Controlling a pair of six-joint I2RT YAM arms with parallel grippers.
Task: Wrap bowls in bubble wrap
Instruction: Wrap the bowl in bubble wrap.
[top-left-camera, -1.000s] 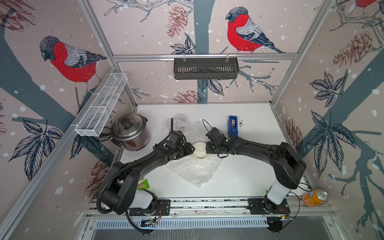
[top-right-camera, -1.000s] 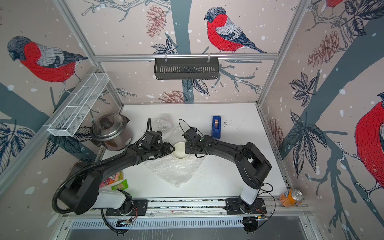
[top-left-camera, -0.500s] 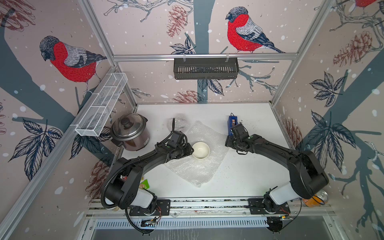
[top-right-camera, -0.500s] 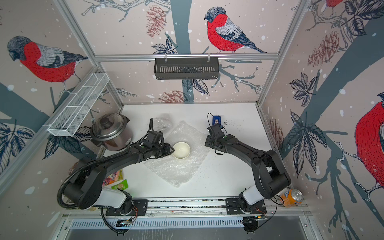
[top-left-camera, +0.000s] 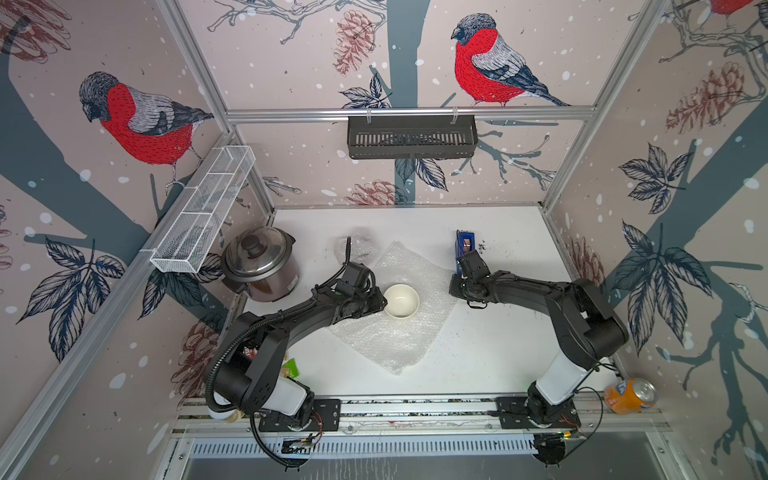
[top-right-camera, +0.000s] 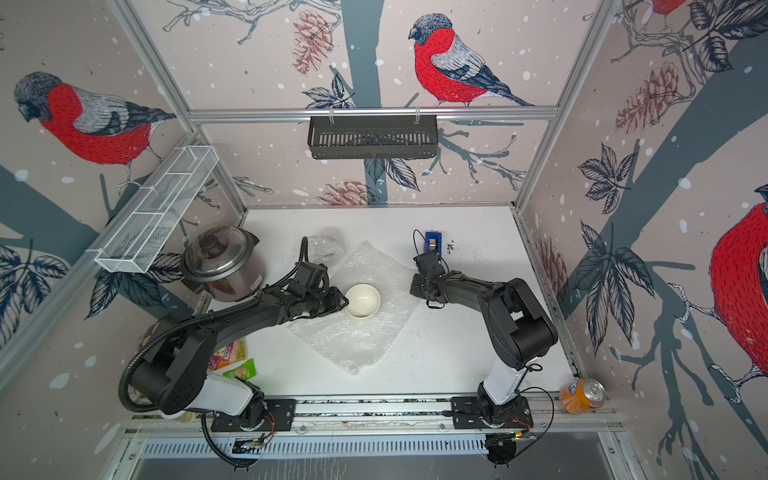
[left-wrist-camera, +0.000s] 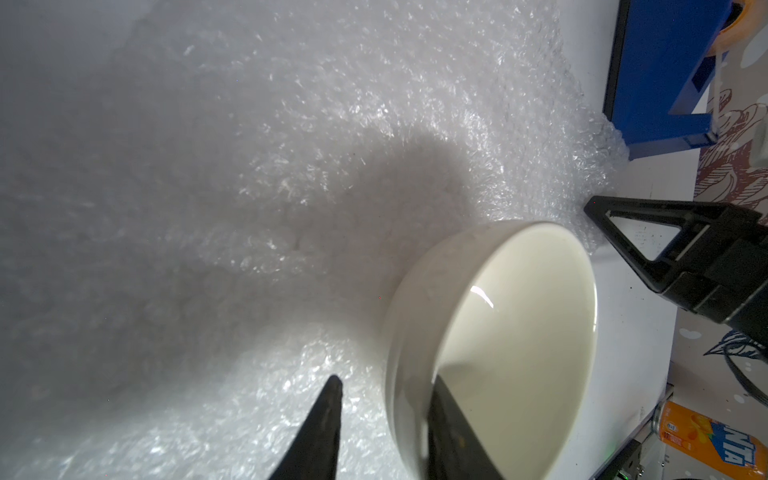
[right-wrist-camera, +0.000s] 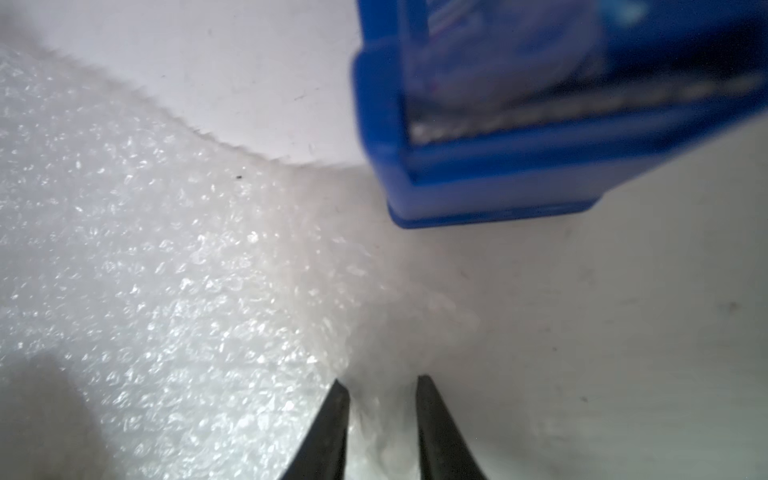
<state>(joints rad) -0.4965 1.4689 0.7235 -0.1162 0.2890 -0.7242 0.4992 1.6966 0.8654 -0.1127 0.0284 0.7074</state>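
A cream-white bowl (top-left-camera: 401, 301) (top-right-camera: 363, 301) (left-wrist-camera: 519, 332) stands upright near the middle of a flat sheet of bubble wrap (top-left-camera: 395, 345) (top-right-camera: 353, 340) (left-wrist-camera: 291, 166) (right-wrist-camera: 145, 249). My left gripper (top-left-camera: 380, 301) (top-right-camera: 343, 301) (left-wrist-camera: 384, 380) straddles the bowl's left rim. One finger is inside against the wall, the other outside with a gap, so it is open. My right gripper (top-left-camera: 455, 286) (top-right-camera: 415, 286) (right-wrist-camera: 381, 380) sits at the sheet's right corner, closing on a bunched bit of wrap between part-open jaws. No lilac bowl shows.
A blue tape dispenser (top-left-camera: 465, 245) (right-wrist-camera: 498, 145) stands just behind the right gripper. A crumpled clear bundle (top-left-camera: 355, 245) lies behind the sheet. The steel cooker (top-left-camera: 259, 264) stands at the left, with snack packets (top-right-camera: 232, 361) in front of it. An orange can (top-left-camera: 629, 395) lies off the table's front right.
My right gripper left the bowl, swung right to the sheet's corner and came down, now closing on the wrap. My left gripper's jaws narrowed around the bowl's rim. The sheet now lies spread.
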